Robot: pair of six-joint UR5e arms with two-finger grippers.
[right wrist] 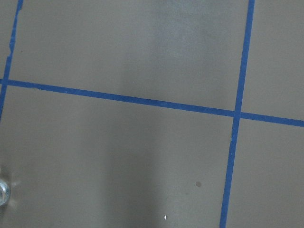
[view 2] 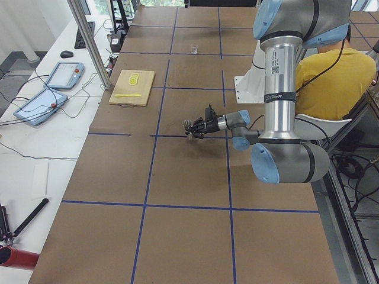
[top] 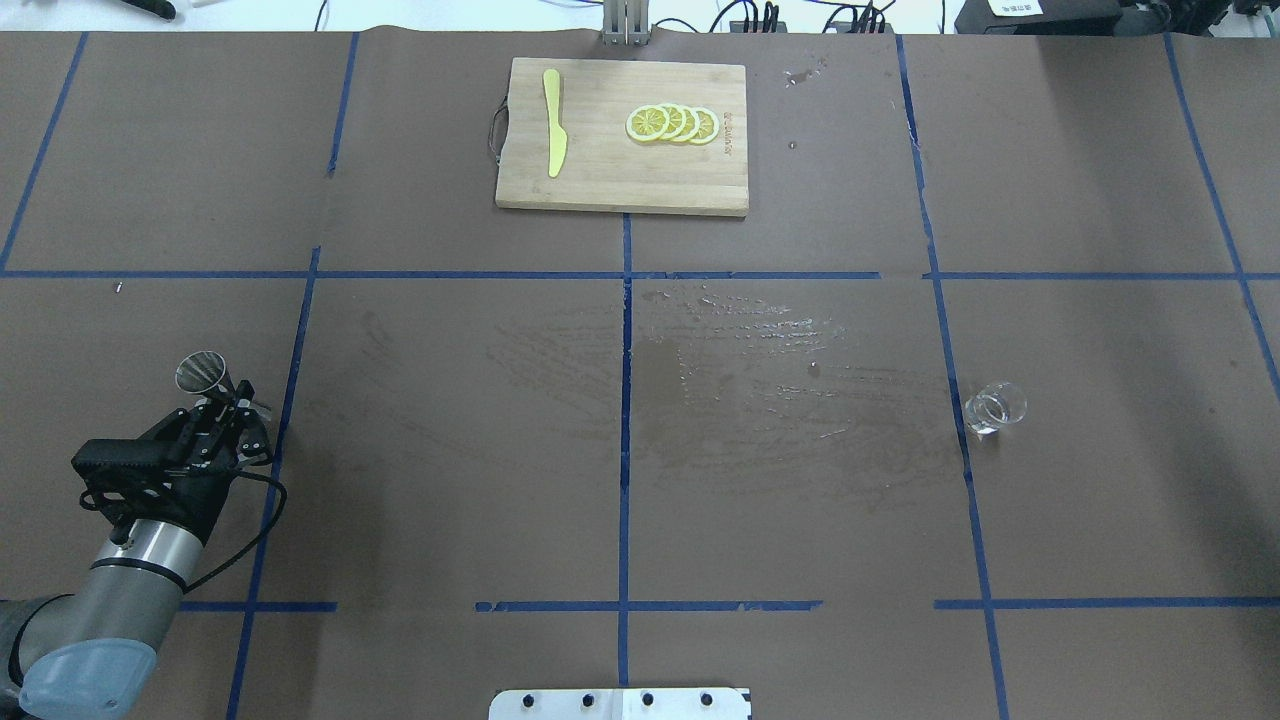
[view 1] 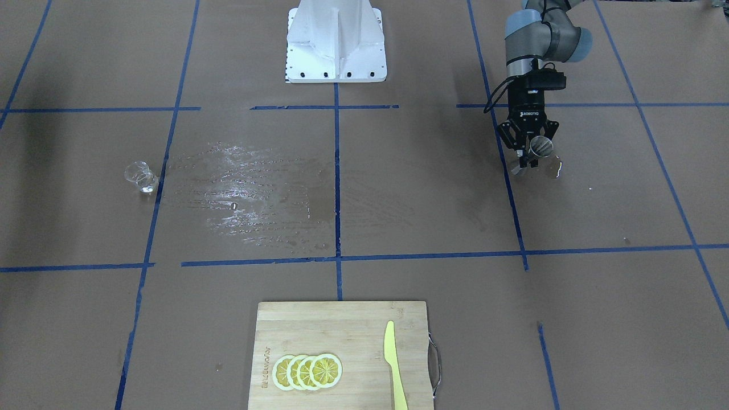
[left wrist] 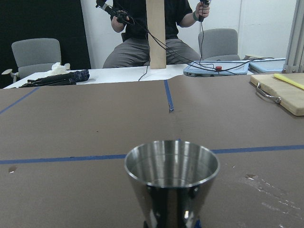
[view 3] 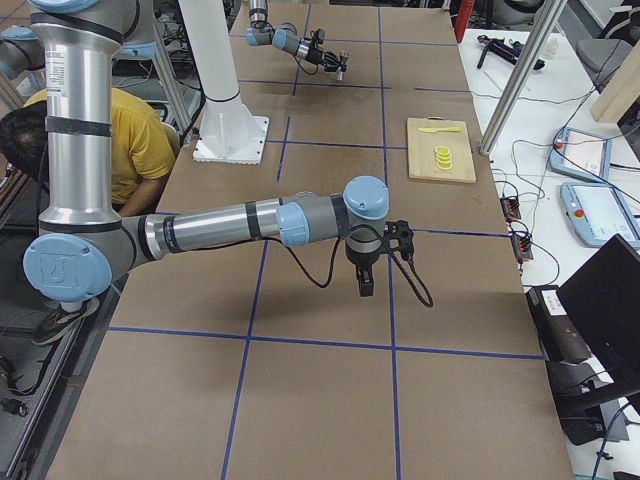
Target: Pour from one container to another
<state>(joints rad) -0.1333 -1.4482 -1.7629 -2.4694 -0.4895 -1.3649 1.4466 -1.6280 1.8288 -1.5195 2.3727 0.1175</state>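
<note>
Left tool [top: 232,402] clenched on the jigger [top: 203,372] near the counter's [top: 450,480] left edge; glass cup [top: 993,407] stood well apart, toward the right edge. We judged a level, slow carry best (right tool [view 3: 366,283]: we could not tell).

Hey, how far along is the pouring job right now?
Done: the left gripper is shut on the steel jigger, which it holds upright. In hand: the right gripper hangs over the table, not on the glass cup, which stands alone on the far side. Left: grasp the cup, bring the two together, and pour. A wet smear marks the middle of the table.
</note>
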